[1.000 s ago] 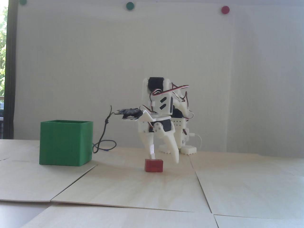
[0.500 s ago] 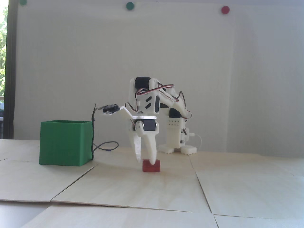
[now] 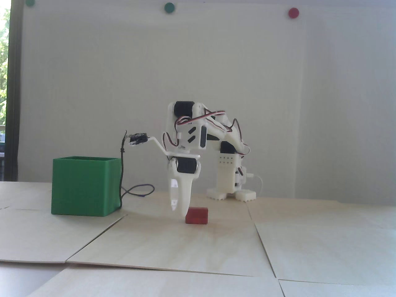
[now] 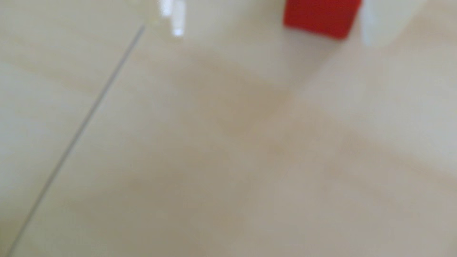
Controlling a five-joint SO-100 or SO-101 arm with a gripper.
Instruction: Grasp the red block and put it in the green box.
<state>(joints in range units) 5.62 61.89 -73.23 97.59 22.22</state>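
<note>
In the fixed view, the white robot arm [image 3: 198, 136] stands in the middle of the frame and bends over so its gripper [image 3: 178, 212] points straight down at the table [image 3: 191, 244]. The tips are very low, just above the pale wood. The red block [image 3: 197, 215] lies flat on the table, a little below the middle of the frame. The bigger white finger [image 3: 184, 198] comes down at the block's left end and looks like it touches it there. The thin finger sits further left, away from the block. The wrist view is very blurry, but it shows the two fingers far apart near the top edge: a thin white one [image 4: 174, 17] toward the upper left and a wide white one [image 4: 380, 22] at the upper right. There the red block [image 4: 321, 17] sits between them, close against the wide finger. So the gripper is partly open at the block's left end and is not pinching it. The green box [image 3: 85, 185] stands on the table at the left of the fixed view, well apart from the block, with its open top facing up. A dark cable [image 3: 123, 176] hangs down from the small camera [image 3: 137, 139] on the arm and curls on the table just right of the box. A thin seam [image 4: 81, 128] between the boards runs slanted across the left of the wrist view.
</note>
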